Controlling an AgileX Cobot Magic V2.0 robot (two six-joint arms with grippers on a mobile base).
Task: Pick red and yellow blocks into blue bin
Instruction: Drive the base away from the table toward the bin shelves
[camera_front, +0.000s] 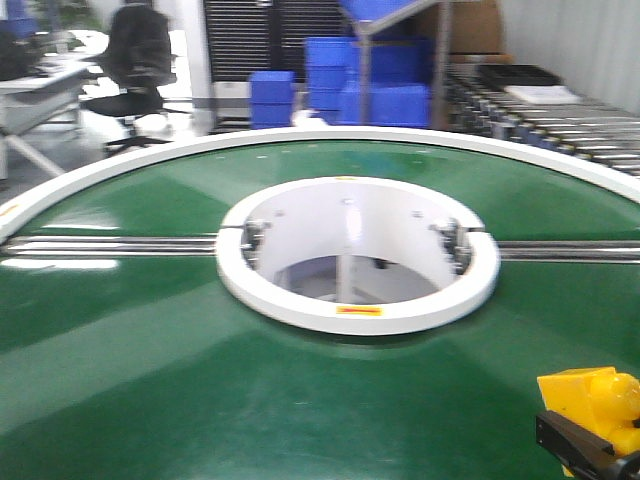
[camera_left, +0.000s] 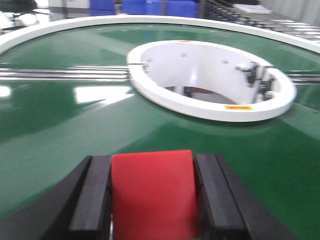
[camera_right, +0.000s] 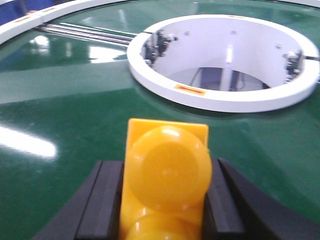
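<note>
The yellow brick (camera_right: 167, 175) lies with its long axis running from 6 to 12 o'clock in the right wrist view. Its round studs face up towards that camera and its flat end points at the white ring (camera_right: 225, 97). The right fingers (camera_right: 107, 200) are closed on it, one black pad pressed to each long side at 3 and 9 o'clock, and the far end sticks out a little past their tips. In the front view the same brick (camera_front: 590, 400) sits at the lower right corner, about 4 o'clock from the ring (camera_front: 355, 310), with a black finger (camera_front: 585, 445) under its near edge. It does not touch the green counter (camera_front: 150, 380). The red cube (camera_left: 152, 192) shows a flat, square top face in the left wrist view and sits square between the left fingers (camera_left: 95, 195). These grip it on its 3 and 9 o'clock sides, and its far edge is about level with their tips. Both pairs of fingers reach out high and nearly level over the counter, aimed towards the ring, which lies at about 1 o'clock from the cube. Past the counter's white rim (camera_front: 300, 135), at 12 o'clock, stand stacked blue crates (camera_front: 330, 85). An office chair (camera_front: 135, 60) is at 10 o'clock and a roller track (camera_front: 550, 115) at 2 o'clock.
</note>
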